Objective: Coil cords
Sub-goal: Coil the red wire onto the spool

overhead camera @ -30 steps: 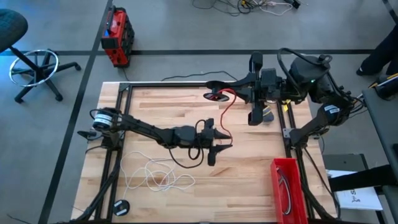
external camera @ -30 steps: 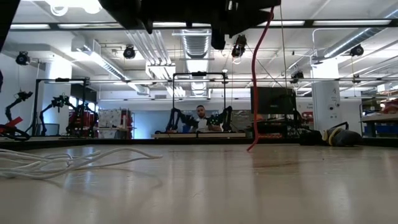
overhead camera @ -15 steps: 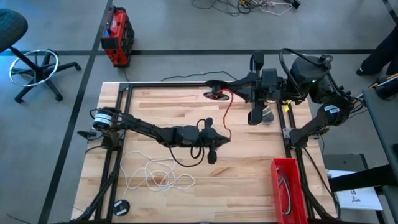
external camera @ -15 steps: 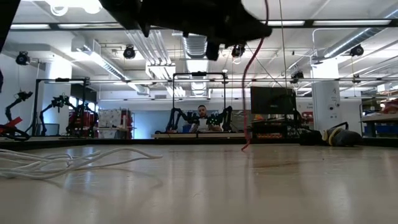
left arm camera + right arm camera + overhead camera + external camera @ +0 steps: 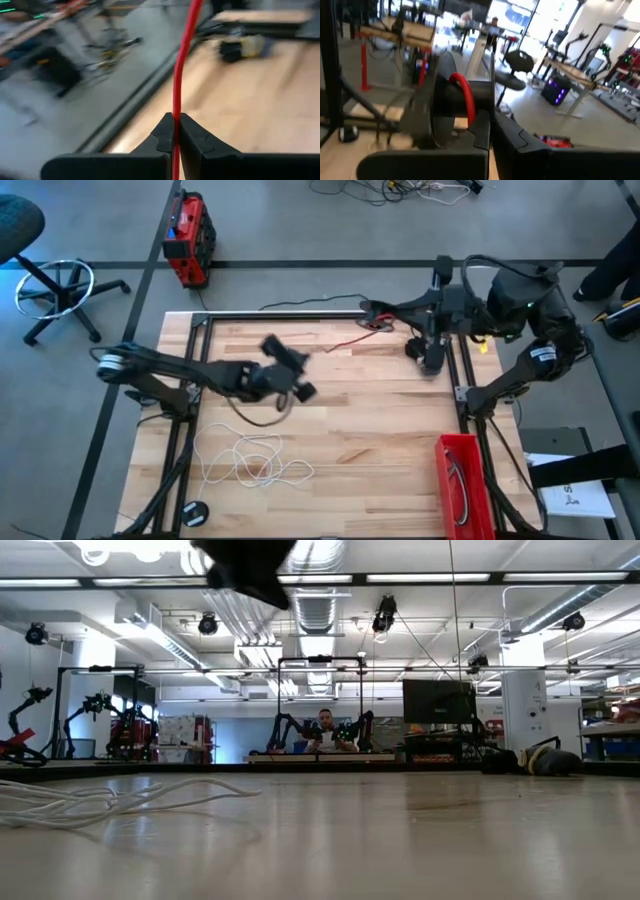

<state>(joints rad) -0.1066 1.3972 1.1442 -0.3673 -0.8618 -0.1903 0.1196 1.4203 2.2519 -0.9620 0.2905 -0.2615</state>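
Observation:
The red cord (image 5: 345,340) runs as a line above the far half of the table, between my two grippers. My left gripper (image 5: 295,375), also the dark blur at the top of the low view (image 5: 250,565), is shut on it (image 5: 173,117). My right gripper (image 5: 372,312) hangs over the table's far edge, shut on the cord's other part (image 5: 489,122). A white cord (image 5: 250,460) lies in loose loops on the near left of the table (image 5: 100,802). A small black disc (image 5: 190,510) lies at the near left corner. My left gripper pinches the red cord (image 5: 176,107) between its two fingertips, in a single strand. From the fingers the cord runs straight and taut toward the other arm, clear of the table. My right gripper is shut on the red cord, and a curved loop (image 5: 465,95) rises just beyond its fingertips. The exact spot of contact is hidden by the fingers.
A red bin (image 5: 462,480) with a black cord inside stands at the near right. A thin black cable (image 5: 300,305) lies along the far edge. Black frame rails (image 5: 185,430) border the table's left and right sides. Beyond the table, a person sits in the room (image 5: 322,728).
My left gripper has swung fast toward the table's left and far side, taking the red cord along. My right gripper has moved toward the right and far edge. The cord's hanging stretch has left the low view and is now drawn out straight between the grippers.

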